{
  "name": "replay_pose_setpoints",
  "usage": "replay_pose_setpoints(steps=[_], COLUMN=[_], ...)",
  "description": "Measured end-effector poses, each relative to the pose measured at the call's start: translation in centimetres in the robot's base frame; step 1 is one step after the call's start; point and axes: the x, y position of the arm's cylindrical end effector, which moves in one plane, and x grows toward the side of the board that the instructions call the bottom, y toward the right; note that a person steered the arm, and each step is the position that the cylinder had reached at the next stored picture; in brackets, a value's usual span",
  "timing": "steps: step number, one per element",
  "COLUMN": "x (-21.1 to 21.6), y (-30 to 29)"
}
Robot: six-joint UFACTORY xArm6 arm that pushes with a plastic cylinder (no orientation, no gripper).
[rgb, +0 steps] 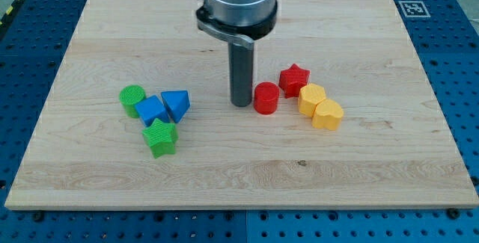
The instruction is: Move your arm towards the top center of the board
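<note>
My tip [241, 104] is a bare dark rod end, holding nothing, just left of the red cylinder [266, 98] on the pale wooden board [359, 161].

The top of the picture is cutting off the big grey arm [238, 0], so only its lower part is showing. The arm is hiding a bit of the table [90, 176] at the view's top middle. The blue cube [152, 111] is covering part of the green cylinder [132, 99] and part of the blue triangle block [177, 105], and the yellow heart block [327, 114] is hiding some of the yellow hexagon block [311, 98] behind it.
</note>
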Motion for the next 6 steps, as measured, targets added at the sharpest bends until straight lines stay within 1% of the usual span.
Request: replay_pose_setpoints(steps=[1, 2, 3, 4, 5, 6], x=[0.0, -0.1, -1.4, -7.5, -11.6, -11.7], y=[2.4, 2.5, -2.7, -5.0, -4.0, -4.0])
